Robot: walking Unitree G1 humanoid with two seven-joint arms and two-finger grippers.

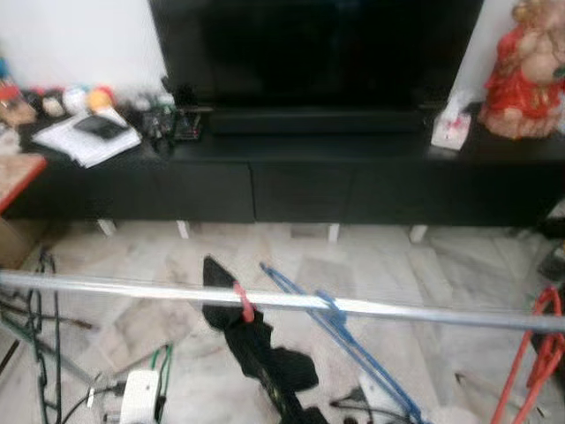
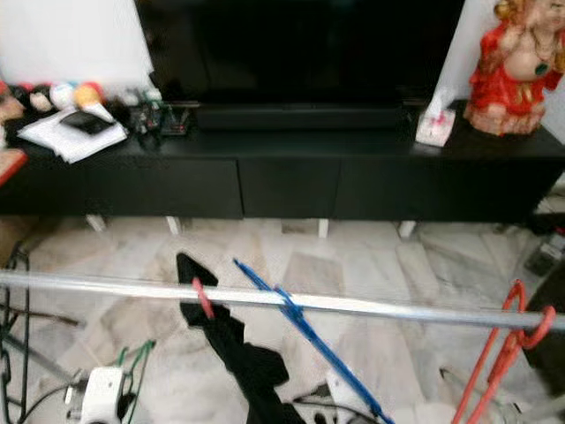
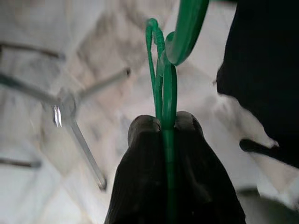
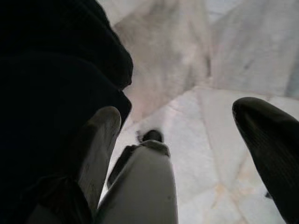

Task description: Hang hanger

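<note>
Green hanger (image 3: 164,88) pinched in left hand (image 3: 163,133), fingers closed

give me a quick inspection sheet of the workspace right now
surface: marble floor, metal rail across the front
job's things: green hanger in the left gripper; red hook with black garment, blue hanger and orange hanger on the rail
clutter: papers, small items, statue on the black tv unit
grippers: left shut on the hanger; right gripper open, empty
cables: dark cords on the white gripper housings
surroundings: tv, white wall
</note>
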